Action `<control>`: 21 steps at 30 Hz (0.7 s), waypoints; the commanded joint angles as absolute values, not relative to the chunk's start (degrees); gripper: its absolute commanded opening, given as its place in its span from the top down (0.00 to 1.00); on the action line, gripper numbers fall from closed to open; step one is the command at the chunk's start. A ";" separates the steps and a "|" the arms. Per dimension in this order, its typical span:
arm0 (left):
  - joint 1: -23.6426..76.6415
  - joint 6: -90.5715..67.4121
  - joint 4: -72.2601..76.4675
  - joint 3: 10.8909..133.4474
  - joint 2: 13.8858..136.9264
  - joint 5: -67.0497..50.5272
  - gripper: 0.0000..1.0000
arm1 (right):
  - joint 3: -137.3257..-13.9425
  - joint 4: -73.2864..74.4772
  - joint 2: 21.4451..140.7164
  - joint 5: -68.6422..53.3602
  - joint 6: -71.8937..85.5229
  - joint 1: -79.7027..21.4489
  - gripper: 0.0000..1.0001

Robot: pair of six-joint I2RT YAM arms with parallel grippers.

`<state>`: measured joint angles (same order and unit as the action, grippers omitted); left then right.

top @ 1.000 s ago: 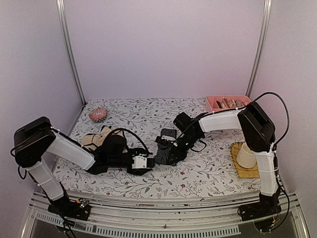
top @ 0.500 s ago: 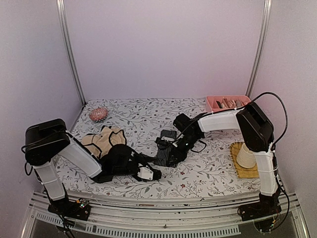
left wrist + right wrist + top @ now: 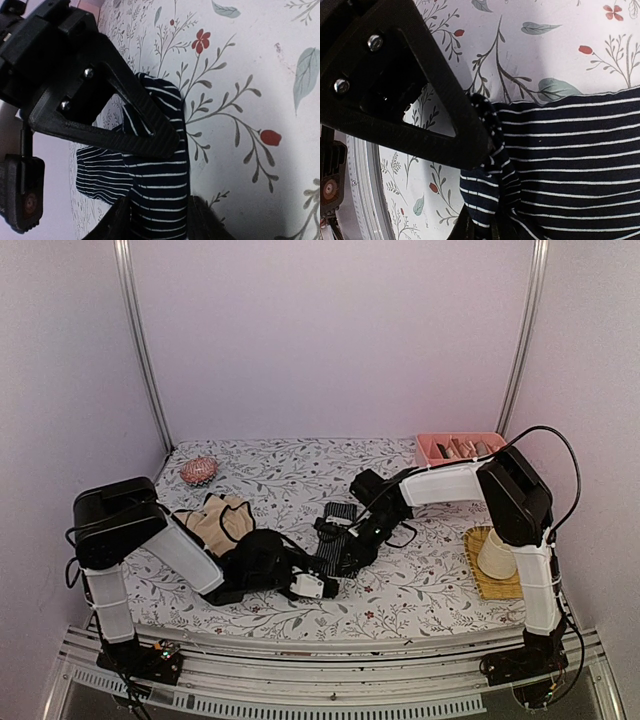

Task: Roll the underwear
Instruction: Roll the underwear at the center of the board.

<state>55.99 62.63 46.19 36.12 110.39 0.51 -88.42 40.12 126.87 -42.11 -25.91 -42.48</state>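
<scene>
Although both end effectors are at the navy underwear [image 3: 341, 511], no finished roll shows anywhere. Progress is judged early: first garment in hand, second not begun. Top external: the navy piece lies mid-bench [image 3: 290, 465] as a narrow strip. Its long axis runs from the far side toward the arm bases, with the near end tilted slightly left. The left end effector [image 3: 320, 582] sits at the near end and the right end effector [image 3: 347, 538] beside it, on the strip's right side. The beige underwear [image 3: 212, 520] lies loose and unrolled off to the left, beside the left arm, with the hairbrush [image 3: 197, 471] beyond it. Left wrist: the upper finger [image 3: 100, 100] has its tip down on striped cloth, which passes on toward the lower finger at the frame's bottom edge. The jaws are partly open and closing with cloth in the gap, which reads as a coming pinch on the near end. The stripes cross the strip. Right wrist: the upper finger [image 3: 395, 85] ends at a bunched, curled-over lip of the navy cloth. The lower finger is barely in frame, and the gap is narrow and full of cloth, so this one is closed on it. That lip may be the first turn. Left to do: roll the navy piece along its long axis, then the whole beige one.
</scene>
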 commanded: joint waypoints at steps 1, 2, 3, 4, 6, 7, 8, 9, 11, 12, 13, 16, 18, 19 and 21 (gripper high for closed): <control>56.65 62.97 43.05 37.06 112.11 1.78 0.58 | -86.55 43.64 128.81 -40.87 -26.66 -42.85 0.93; 56.63 63.01 42.79 37.28 112.11 1.96 0.58 | -86.49 43.68 128.78 -40.87 -26.75 -42.85 0.93; 56.67 63.07 42.68 37.39 114.09 2.08 0.58 | -86.47 43.80 128.75 -40.95 -26.87 -42.84 0.93; 56.61 63.09 42.52 37.63 114.54 2.18 0.59 | -86.48 43.91 128.71 -40.96 -27.01 -42.81 0.93; 56.68 62.89 41.66 38.14 115.23 2.37 0.60 | -86.50 43.87 128.65 -41.00 -27.15 -42.81 0.93; 56.58 62.66 41.17 38.33 115.41 2.23 0.62 | -86.49 43.86 128.65 -41.04 -27.20 -42.81 0.93; 56.60 62.45 40.61 38.54 115.58 2.12 0.64 | -86.62 43.92 128.64 -41.04 -27.23 -42.80 0.93; 56.52 62.22 39.83 38.77 115.65 1.90 0.69 | -86.60 43.89 128.66 -41.01 -27.24 -42.85 0.93; 56.58 61.79 38.85 39.12 115.89 1.80 0.79 | -86.59 43.95 128.57 -40.92 -27.32 -42.87 0.93; 56.55 61.64 38.55 39.19 115.99 1.62 0.84 | -86.57 43.95 128.49 -40.81 -27.29 -42.81 0.93; 56.47 61.35 38.31 39.27 115.95 1.36 0.86 | -86.58 43.96 128.42 -40.64 -27.32 -42.81 0.93; 56.33 60.49 36.68 39.36 115.63 0.16 0.93 | -86.34 43.74 127.49 -39.91 -27.10 -42.75 0.92; 56.19 59.53 34.88 39.73 115.19 -0.77 0.96 | -85.89 43.16 126.22 -38.87 -26.69 -42.58 0.90; 56.18 58.98 33.83 40.01 115.03 -1.27 0.97 | -85.42 42.63 125.35 -38.03 -26.36 -42.32 0.86; 55.87 57.76 31.12 40.84 114.61 -2.56 1.00 | -84.07 41.18 122.73 -36.12 -25.21 -41.90 0.78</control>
<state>56.07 60.69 43.16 40.32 113.82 0.38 -87.42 40.32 126.04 -41.80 -26.46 -42.37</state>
